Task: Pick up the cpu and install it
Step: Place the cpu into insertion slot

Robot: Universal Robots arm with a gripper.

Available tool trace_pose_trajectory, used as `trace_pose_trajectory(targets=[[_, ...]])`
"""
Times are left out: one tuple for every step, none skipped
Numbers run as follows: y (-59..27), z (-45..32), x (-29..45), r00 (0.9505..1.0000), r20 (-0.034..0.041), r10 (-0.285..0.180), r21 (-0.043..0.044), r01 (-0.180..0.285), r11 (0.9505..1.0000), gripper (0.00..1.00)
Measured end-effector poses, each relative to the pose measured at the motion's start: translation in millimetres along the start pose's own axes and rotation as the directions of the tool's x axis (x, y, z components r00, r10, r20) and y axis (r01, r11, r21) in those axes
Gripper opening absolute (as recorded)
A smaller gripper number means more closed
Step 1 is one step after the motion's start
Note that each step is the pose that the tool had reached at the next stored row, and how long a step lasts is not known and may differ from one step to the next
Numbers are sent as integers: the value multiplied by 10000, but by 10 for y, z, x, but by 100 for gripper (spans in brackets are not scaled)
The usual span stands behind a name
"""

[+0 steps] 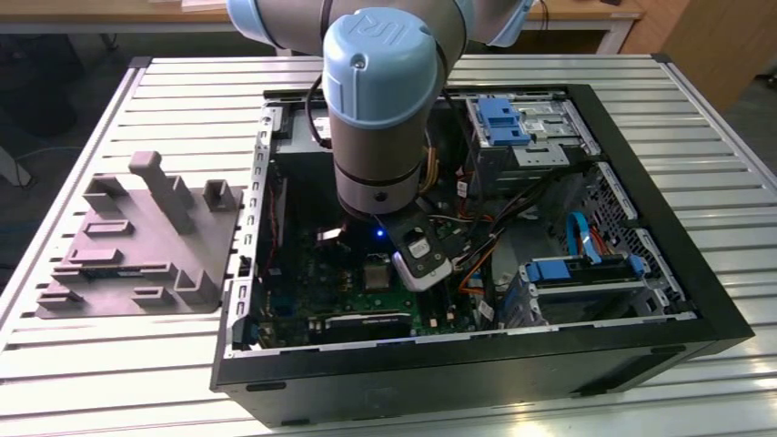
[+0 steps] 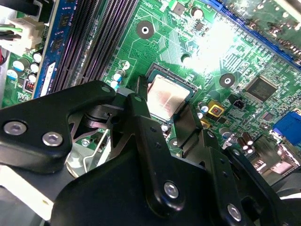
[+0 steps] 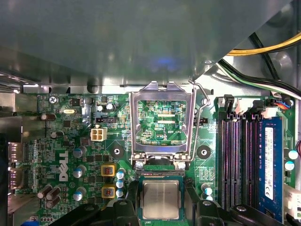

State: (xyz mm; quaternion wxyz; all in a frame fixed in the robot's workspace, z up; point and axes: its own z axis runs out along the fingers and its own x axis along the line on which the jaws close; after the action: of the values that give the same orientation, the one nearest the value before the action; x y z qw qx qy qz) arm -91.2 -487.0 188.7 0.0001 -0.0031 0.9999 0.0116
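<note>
The cpu is a small square chip with a pale metal top. It lies level in the socket of the green motherboard. My gripper straddles it, one black finger against each side, shut on the chip. The socket's metal load plate stands flipped up beside the chip, with its wire lever raised. In the exterior view my gripper reaches down into the open computer case, over the board.
Black memory slots and a blue memory stick run close beside the socket. Yellow and black cables cross near the case wall. A grey plastic tray with upright posts stands outside the case on the exterior view's left.
</note>
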Motion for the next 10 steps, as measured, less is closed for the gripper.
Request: trace_pose_trajectory(targets=[[0,0,0,10000,0,0,0,0,10000,47],[0,0,0,10000,0,0,0,0,10000,47],[0,0,0,10000,0,0,0,0,10000,47],[1,1,0,10000,1,0,-3,0,10000,47],[1,2,-1,10000,2,-1,-4,1,10000,48],[1,2,0,10000,1,0,-3,0,10000,48],[1,2,0,10000,1,0,-3,0,10000,54],[0,2,0,10000,1,0,-2,0,10000,54],[0,1,0,10000,0,0,-1,0,10000,54],[0,1,0,10000,0,0,-1,0,10000,54]])
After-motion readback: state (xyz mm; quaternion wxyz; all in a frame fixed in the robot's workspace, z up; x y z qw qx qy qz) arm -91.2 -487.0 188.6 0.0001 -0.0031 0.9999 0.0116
